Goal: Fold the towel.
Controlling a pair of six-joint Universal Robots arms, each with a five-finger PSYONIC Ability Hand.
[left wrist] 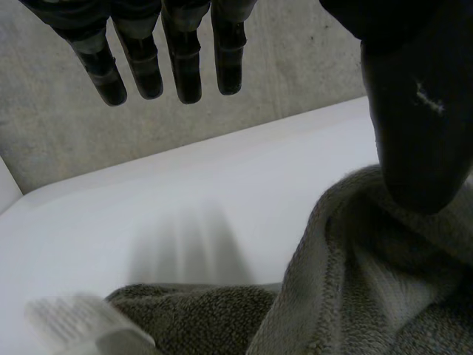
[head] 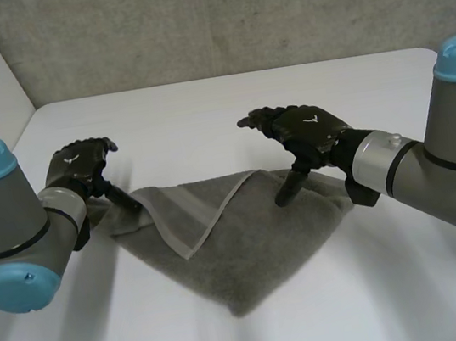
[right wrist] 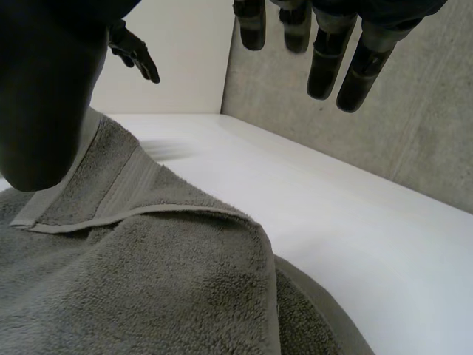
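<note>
Done: grey towel (head: 232, 256) lies in a rough diagonal fold, hemmed corner turned over.
To do: neater folds, likely.
Left hand (head: 80, 168): fingers spread, thumb on towel's corner.
Right hand (head: 303, 129): likewise spread, thumb on opposite side.

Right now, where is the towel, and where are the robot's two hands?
towel (head: 248, 245), head view, its fuzzy middle.
left hand (head: 77, 165), head view, the hand's back.
right hand (head: 309, 127), head view, the hand's back.
</note>
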